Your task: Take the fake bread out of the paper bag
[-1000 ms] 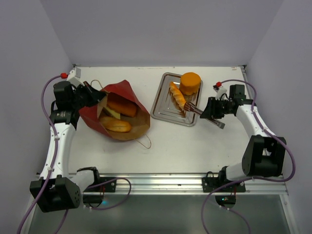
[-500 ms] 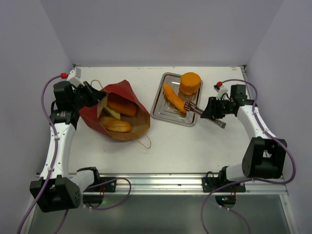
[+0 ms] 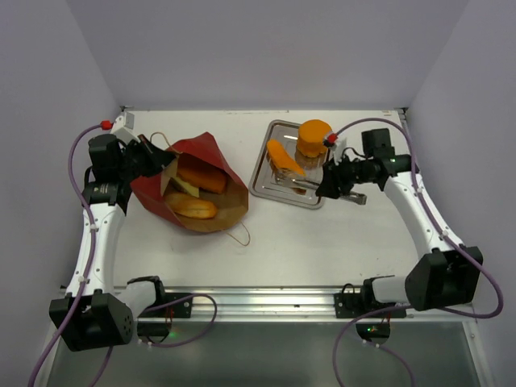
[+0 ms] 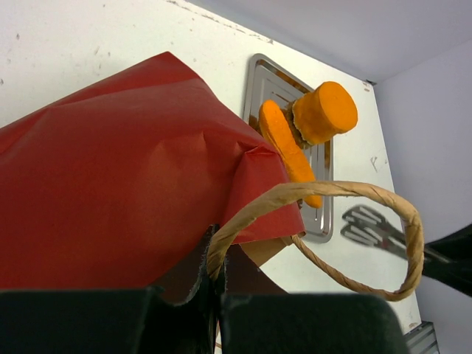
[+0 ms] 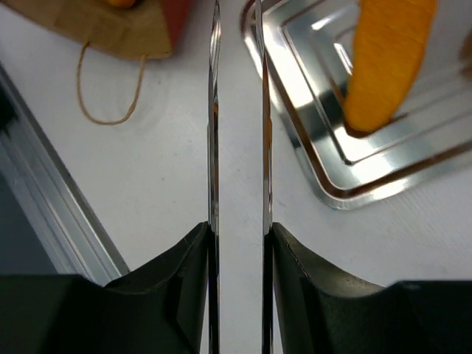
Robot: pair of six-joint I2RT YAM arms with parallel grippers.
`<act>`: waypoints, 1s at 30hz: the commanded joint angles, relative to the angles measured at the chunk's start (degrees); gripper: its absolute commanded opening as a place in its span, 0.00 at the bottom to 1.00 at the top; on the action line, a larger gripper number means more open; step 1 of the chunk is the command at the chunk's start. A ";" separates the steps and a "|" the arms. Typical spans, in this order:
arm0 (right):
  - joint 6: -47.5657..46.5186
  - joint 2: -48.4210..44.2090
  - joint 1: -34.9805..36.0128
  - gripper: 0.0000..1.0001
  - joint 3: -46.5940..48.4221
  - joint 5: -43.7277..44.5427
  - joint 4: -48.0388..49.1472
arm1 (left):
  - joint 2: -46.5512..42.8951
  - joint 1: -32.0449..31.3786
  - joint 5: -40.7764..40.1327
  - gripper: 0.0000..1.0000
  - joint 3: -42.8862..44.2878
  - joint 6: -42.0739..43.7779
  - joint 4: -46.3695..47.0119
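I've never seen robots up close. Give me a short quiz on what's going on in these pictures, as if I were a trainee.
1. True or false: the metal tray holds no bread.
2. What does the left end effector grip? A) the paper bag B) a spoon C) the tray
3. Fill in: the right end effector has its jaws ___, with metal tongs between them.

Key: 1 false, a baguette lies in it; 2 A; 3 part open.
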 commanded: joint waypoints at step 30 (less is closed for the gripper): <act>-5.75 20.71 53.90 0.41 26.95 39.94 5.88 | -3.22 0.27 3.15 0.00 -0.85 2.49 -2.56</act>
